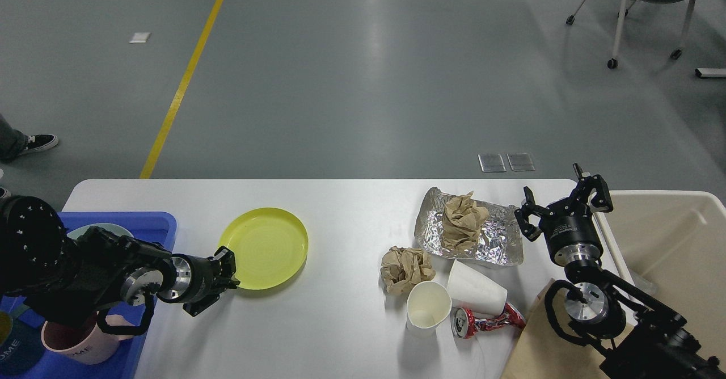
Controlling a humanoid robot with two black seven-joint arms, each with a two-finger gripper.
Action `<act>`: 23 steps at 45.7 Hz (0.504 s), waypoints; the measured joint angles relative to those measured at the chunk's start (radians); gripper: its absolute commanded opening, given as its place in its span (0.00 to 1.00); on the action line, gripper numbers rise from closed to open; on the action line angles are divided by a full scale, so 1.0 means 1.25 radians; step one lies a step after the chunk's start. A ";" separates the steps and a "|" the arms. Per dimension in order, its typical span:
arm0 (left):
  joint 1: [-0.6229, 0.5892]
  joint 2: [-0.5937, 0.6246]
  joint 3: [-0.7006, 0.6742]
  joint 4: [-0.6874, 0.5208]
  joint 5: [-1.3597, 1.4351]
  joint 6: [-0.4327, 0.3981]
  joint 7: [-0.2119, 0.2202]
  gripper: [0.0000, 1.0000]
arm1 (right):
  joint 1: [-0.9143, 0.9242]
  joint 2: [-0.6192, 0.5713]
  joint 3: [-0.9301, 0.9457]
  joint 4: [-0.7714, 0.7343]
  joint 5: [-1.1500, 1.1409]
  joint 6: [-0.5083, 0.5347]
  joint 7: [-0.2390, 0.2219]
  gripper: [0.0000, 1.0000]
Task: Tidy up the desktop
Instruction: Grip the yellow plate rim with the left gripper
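Note:
The white desktop (346,209) fills the lower half of the head view. A yellow plate (266,248) lies left of centre. My left gripper (228,268) is at the plate's left rim, and its fingers appear closed over that rim. My right gripper (553,185) is open and empty, raised by the table's right edge, just right of a foil sheet (488,243) holding crumpled brown paper (462,217). A second brown paper ball (404,268), an upright white paper cup (428,305), a tipped white cup (476,291) and a crushed red can (490,322) lie in front of the foil.
A blue plastic tray (153,223) at the left edge holds a pink mug (79,342) and a pale bowl (102,228), partly hidden by my left arm. A beige bin (669,254) stands beside the table's right end. A brown paper sheet (539,348) lies at the front right.

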 measured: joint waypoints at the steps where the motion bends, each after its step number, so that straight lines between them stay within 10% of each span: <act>1: 0.000 0.000 0.000 0.000 0.000 -0.003 0.000 0.00 | 0.000 0.000 0.000 0.000 0.000 0.000 0.000 1.00; 23: -0.055 0.005 0.011 -0.025 0.005 -0.034 0.037 0.00 | 0.000 0.000 0.000 0.000 0.000 0.000 0.000 1.00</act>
